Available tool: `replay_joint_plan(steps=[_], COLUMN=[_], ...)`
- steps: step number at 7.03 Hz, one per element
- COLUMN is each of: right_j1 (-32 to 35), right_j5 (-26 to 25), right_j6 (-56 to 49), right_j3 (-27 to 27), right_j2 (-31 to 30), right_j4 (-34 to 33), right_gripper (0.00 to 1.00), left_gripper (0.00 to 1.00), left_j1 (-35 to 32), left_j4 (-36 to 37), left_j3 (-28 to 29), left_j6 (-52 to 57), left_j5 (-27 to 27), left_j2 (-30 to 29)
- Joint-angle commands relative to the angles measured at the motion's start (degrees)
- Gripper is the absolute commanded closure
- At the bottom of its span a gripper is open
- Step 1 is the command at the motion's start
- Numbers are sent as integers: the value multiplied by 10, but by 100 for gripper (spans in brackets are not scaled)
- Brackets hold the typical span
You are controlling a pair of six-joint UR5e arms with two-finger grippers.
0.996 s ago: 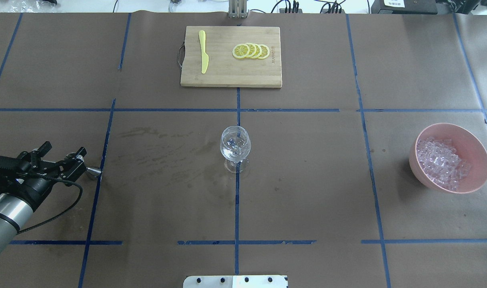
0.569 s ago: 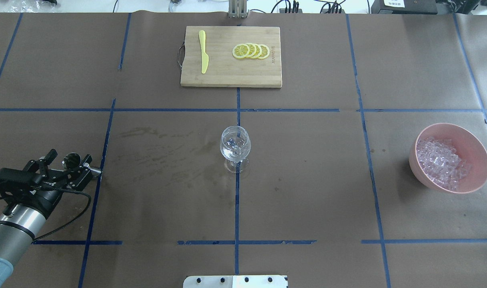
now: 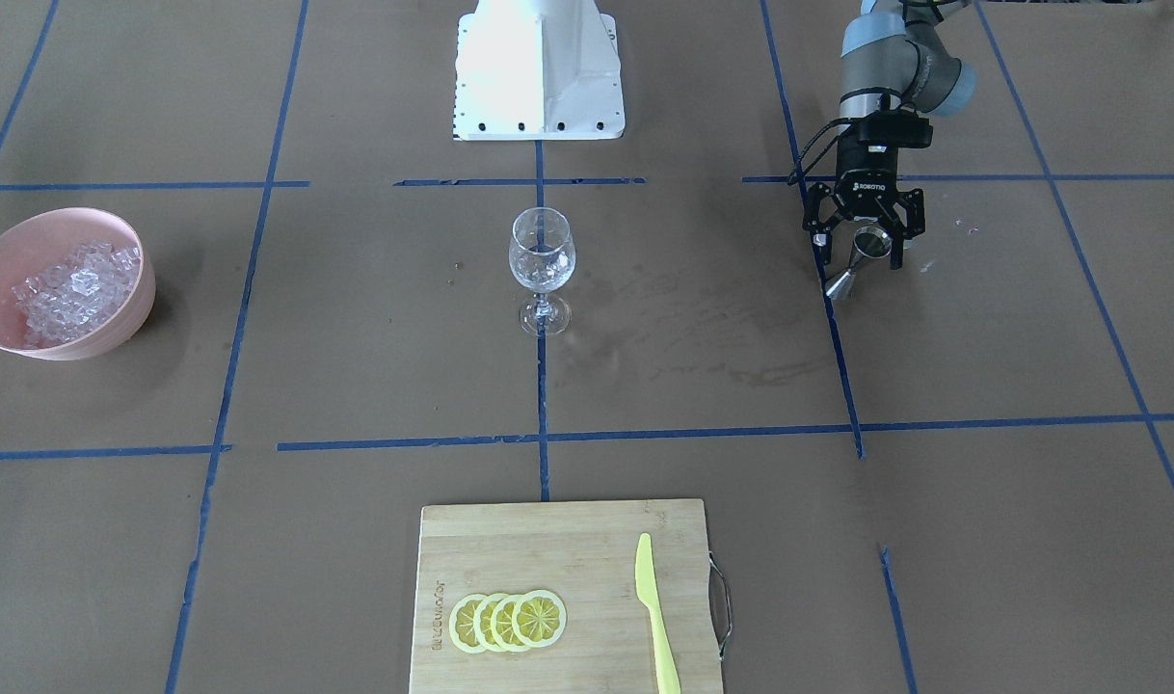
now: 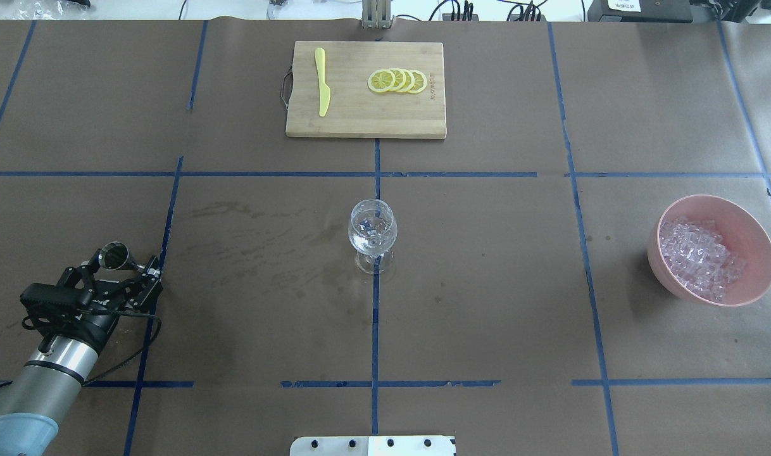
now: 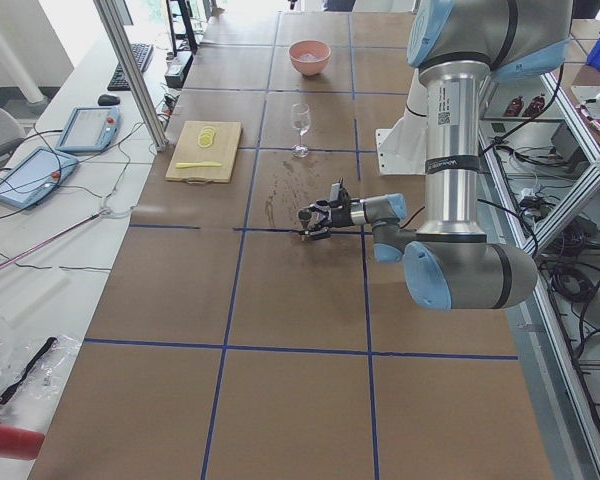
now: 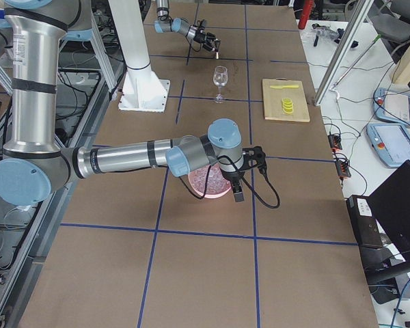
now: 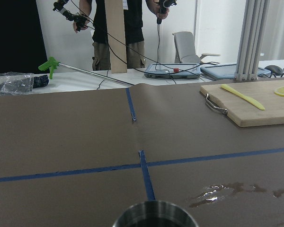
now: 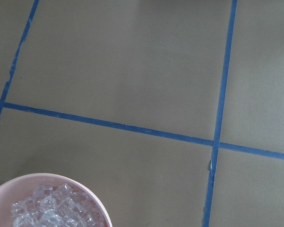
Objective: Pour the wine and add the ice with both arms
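My left gripper (image 4: 125, 266) is at the table's left side, open around a steel jigger (image 4: 114, 256) that stands upright; both show in the front view, gripper (image 3: 865, 247) and jigger (image 3: 855, 265). The jigger's rim (image 7: 154, 215) fills the bottom of the left wrist view. The wine glass (image 4: 373, 231) stands at the table's middle, with something clear glinting in its bowl. The ice (image 4: 699, 256) lies in a pink bowl (image 4: 756, 228) at the right. My right gripper (image 6: 236, 188) hangs over that bowl; it is open. The right wrist view shows the ice (image 8: 52, 213).
A wooden cutting board (image 4: 360, 117) at the far middle carries lemon slices (image 4: 398, 81) and a yellow knife (image 4: 322, 82). Wet stains (image 4: 259, 240) mark the brown paper between the jigger and the glass. The white robot base (image 3: 539, 67) is at the near edge.
The jigger has stayed standing in place. My left gripper has come down around it. The glass and the bowl have not moved.
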Motion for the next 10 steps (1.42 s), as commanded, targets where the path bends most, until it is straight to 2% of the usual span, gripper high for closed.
replay_joint_plan(steps=[1, 3, 5, 10], right_j1=[0, 0, 0, 0], right_j5=[0, 0, 0, 0], right_j6=[0, 0, 0, 0], right_j3=[0, 0, -1, 2], right_j2=[0, 0, 0, 0], right_j4=[0, 0, 0, 0], right_gripper=[0, 0, 0, 0], left_gripper=[18, 39, 50, 51], left_j1=[6, 12, 23, 23], left_j4=[0, -1, -1, -2], left_j3=[17, 22, 23, 23], left_j6=[-12, -27, -44, -53], left_j5=[3, 1, 3, 29], left_j2=[-4, -4, -4, -4])
